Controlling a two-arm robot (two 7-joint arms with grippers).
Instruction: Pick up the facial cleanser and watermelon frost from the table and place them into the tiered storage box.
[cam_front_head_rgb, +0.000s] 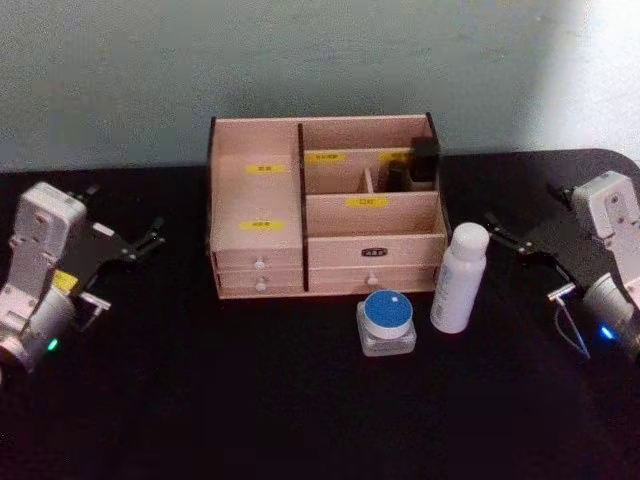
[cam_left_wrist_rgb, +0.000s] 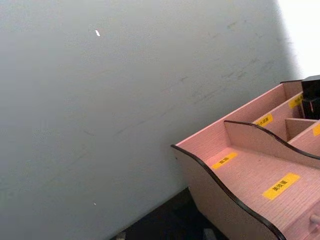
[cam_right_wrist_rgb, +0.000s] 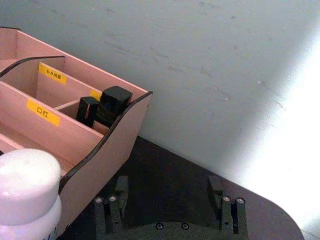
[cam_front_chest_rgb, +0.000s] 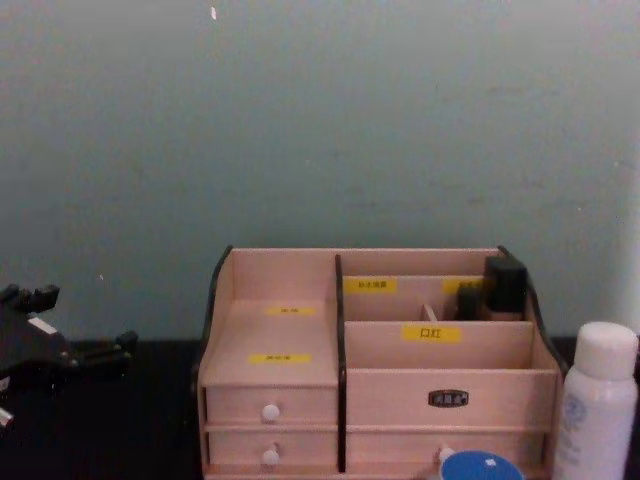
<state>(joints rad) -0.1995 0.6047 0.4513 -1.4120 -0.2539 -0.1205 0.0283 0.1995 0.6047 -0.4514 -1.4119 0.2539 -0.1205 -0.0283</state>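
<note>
The tiered storage box (cam_front_head_rgb: 255, 140) stands at the back middle of the black table, also in the chest view (cam_front_chest_rgb: 285, 285) and both wrist views (cam_left_wrist_rgb: 240, 175) (cam_right_wrist_rgb: 115, 135). The facial cleanser (cam_front_head_rgb: 458, 278) stands upright just off the box's front right corner (cam_front_chest_rgb: 598, 400) (cam_right_wrist_rgb: 27, 185). Left of it, in front of the drawers, sits the watermelon frost (cam_front_head_rgb: 387, 320) with its blue lid (cam_front_chest_rgb: 480, 467). My left gripper (cam_front_head_rgb: 150, 236) hovers open and empty to the left of the box. My right gripper (cam_front_head_rgb: 510, 240) is open and empty to the right of the cleanser (cam_right_wrist_rgb: 168, 187).
Dark bottles (cam_front_head_rgb: 420, 160) occupy the box's back right compartment (cam_right_wrist_rgb: 112, 102) (cam_front_chest_rgb: 503, 285). A grey-green wall (cam_front_chest_rgb: 320, 120) rises directly behind the box. Bare black table (cam_front_head_rgb: 250, 400) stretches in front of the box and the two items.
</note>
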